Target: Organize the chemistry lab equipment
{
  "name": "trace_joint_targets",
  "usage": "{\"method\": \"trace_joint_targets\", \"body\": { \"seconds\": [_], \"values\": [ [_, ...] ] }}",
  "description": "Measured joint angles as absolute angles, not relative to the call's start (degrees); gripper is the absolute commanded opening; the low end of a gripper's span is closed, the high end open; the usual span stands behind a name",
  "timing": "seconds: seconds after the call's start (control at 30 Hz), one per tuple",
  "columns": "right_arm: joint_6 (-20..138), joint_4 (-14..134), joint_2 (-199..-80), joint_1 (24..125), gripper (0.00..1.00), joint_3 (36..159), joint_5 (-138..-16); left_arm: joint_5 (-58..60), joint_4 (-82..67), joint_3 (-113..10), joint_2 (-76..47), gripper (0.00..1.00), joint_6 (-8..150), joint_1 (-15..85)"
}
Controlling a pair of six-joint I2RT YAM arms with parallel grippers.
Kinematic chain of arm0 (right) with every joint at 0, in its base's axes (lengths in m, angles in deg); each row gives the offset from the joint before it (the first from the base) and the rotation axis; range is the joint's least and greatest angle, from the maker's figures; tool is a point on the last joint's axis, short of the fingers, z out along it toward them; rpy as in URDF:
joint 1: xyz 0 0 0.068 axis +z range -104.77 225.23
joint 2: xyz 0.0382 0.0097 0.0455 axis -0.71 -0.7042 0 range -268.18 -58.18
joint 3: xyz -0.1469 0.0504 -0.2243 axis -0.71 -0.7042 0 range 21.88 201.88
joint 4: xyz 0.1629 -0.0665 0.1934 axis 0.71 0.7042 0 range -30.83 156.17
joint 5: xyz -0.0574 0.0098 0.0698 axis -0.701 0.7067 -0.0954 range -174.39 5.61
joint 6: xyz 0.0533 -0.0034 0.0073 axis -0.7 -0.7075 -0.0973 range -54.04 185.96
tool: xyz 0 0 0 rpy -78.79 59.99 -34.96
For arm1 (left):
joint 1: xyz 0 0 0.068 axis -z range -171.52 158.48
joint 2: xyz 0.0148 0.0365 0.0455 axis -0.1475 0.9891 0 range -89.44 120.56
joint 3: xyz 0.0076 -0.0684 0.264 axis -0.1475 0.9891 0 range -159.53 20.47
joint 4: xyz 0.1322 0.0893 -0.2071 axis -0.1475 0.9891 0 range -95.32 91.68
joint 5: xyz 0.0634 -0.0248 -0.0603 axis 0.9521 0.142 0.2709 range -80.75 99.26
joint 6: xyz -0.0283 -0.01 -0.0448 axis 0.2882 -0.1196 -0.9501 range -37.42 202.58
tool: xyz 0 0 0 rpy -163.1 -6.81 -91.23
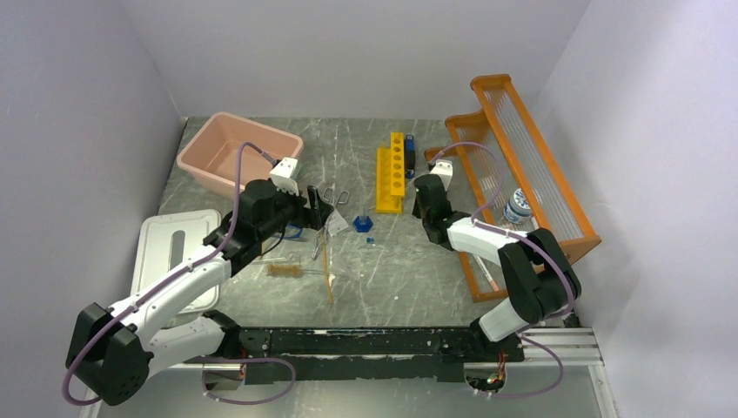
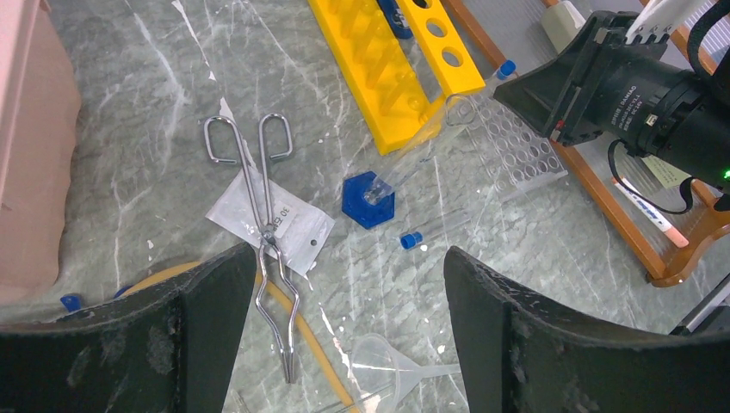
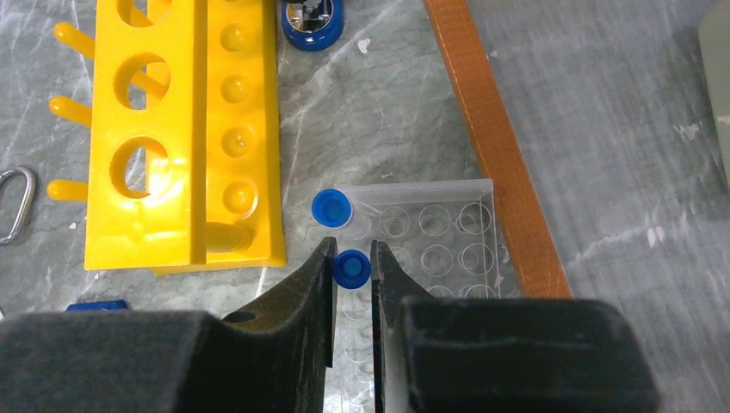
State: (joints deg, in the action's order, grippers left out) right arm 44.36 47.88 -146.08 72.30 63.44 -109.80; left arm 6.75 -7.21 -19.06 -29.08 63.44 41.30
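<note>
My right gripper (image 3: 351, 255) is shut on a blue-capped clear tube (image 3: 351, 268) held over a clear well plate (image 3: 435, 225); a second blue-capped tube (image 3: 330, 208) stands in the plate's corner. In the top view it (image 1: 421, 207) is at the yellow tube rack's (image 1: 392, 170) near end. My left gripper (image 2: 349, 254) is open and empty above metal tongs (image 2: 262, 215) lying on a white packet (image 2: 297, 231), amber tubing (image 2: 297, 318) and a clear funnel (image 2: 387, 361). A tiny blue cap (image 2: 411, 240) lies by a blue hexagonal base (image 2: 368, 200). A wire brush (image 1: 285, 270) lies near the front.
The pink tub (image 1: 239, 152) stands at the back left, its white lid (image 1: 174, 252) in front of it. The big orange shelf rack (image 1: 522, 174) runs along the right side and holds a small bottle (image 1: 517, 207). Grey walls close in left, back and right.
</note>
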Motion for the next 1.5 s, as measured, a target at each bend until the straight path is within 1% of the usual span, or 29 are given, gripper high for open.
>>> {"method": "trace_joint_targets", "body": {
  "seconds": [0.33, 0.4, 0.5, 0.6, 0.73, 0.83, 1.0, 1.17, 1.37, 1.5],
  "values": [
    [44.93, 48.74, -147.00, 72.91, 0.18, 64.47, -111.44, 6.75, -7.23, -19.06, -28.73, 0.84, 63.44, 41.30],
    [44.97, 49.39, -147.46, 72.98, 0.20, 65.19, -111.68, 6.75, -7.23, -19.06, -28.73, 0.84, 63.44, 41.30],
    [44.75, 50.18, -148.25, 73.07, 0.28, 66.30, -111.90, 6.75, -7.23, -19.06, -28.73, 0.84, 63.44, 41.30],
    [44.23, 51.01, -148.35, 73.05, 0.43, 66.70, -112.25, 6.75, -7.25, -19.06, -28.73, 0.84, 63.42, 41.30],
    [43.48, 53.13, -148.00, 72.96, 0.59, 66.98, -112.27, 6.73, -7.25, -19.06, -28.66, 0.85, 63.38, 41.30],
    [42.68, 55.01, -146.10, 72.94, 0.64, 67.33, -111.99, 6.73, -7.27, -19.06, -28.42, 0.85, 63.20, 41.30],
    [42.39, 58.16, -139.66, 72.94, 0.66, 69.12, -110.85, 6.73, -7.14, -19.14, -27.79, 0.84, 62.90, 41.30],
    [43.27, 62.90, -133.49, 72.96, 0.60, 71.97, -107.22, 6.73, -5.15, -20.85, -26.63, 0.83, 62.15, 41.30],
    [48.53, 66.64, -128.38, 73.02, 0.61, 69.61, -94.74, 7.21, -2.49, -24.48, -26.22, 0.81, 61.26, 41.30],
    [52.82, 66.53, -129.84, 75.41, 0.62, 65.58, -86.85, 9.97, -1.18, -26.77, -24.79, 0.82, 60.45, 41.30]
  ]
}}
